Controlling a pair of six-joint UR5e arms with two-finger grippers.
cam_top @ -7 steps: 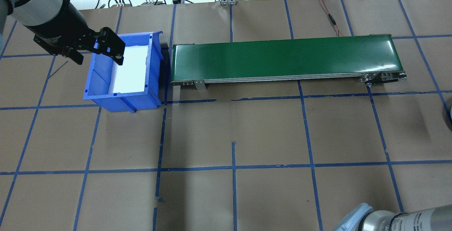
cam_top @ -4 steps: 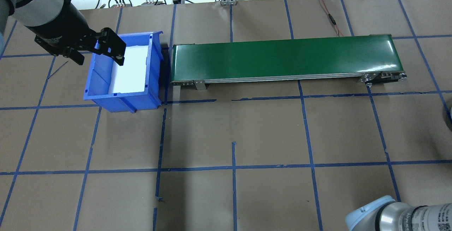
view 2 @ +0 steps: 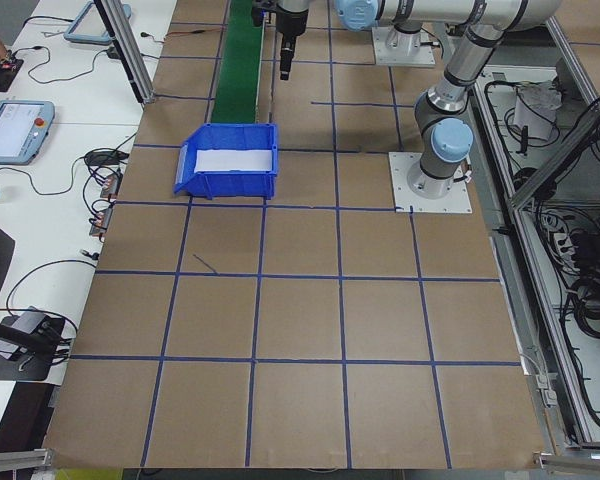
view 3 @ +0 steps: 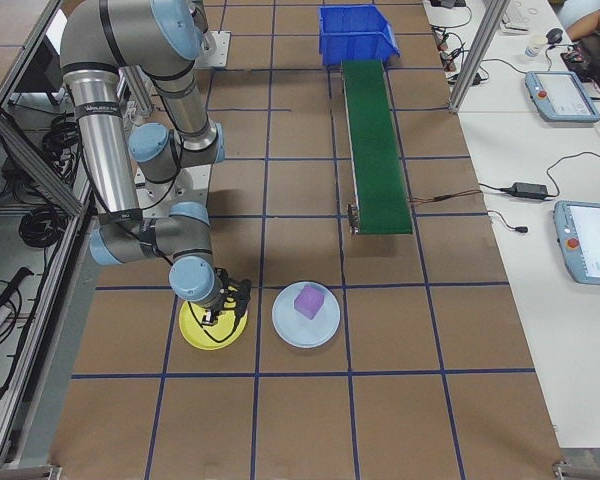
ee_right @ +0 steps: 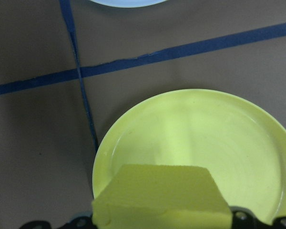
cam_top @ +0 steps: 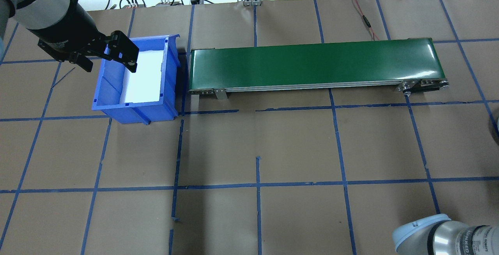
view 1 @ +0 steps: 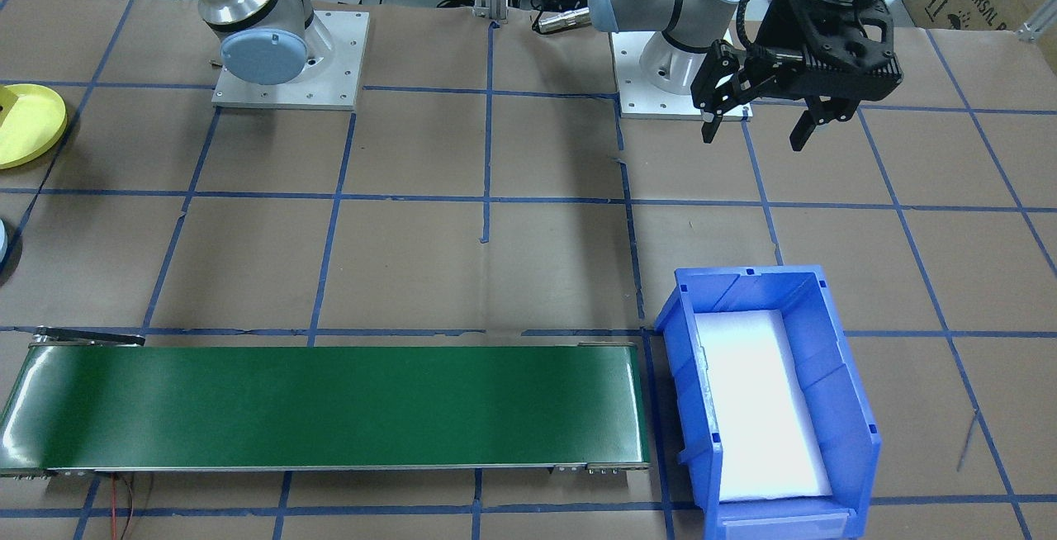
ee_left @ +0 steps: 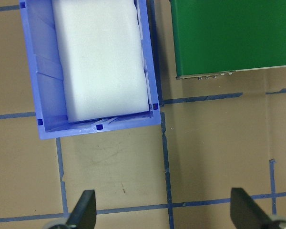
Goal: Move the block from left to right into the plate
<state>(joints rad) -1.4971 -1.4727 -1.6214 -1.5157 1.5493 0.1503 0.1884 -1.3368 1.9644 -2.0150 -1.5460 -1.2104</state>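
Left hand [cam_top: 106,57] hangs wide open and empty above the blue bin [cam_top: 137,79], at nine o'clock from the green conveyor [cam_top: 315,64]. Right hand [ee_right: 162,222] grips the yellow block [ee_right: 162,200] low over the yellow plate [ee_right: 238,143]; placing seems underway, so next it should lower and let go.

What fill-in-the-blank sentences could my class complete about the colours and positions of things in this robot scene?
1. The purple block sits on the ______ plate.
2. The right gripper holds a yellow block over the ______ plate.
3. The blue bin holds a ______ foam pad.
4. The left gripper hangs ______ and empty.

Missing words: light blue; yellow; white; open
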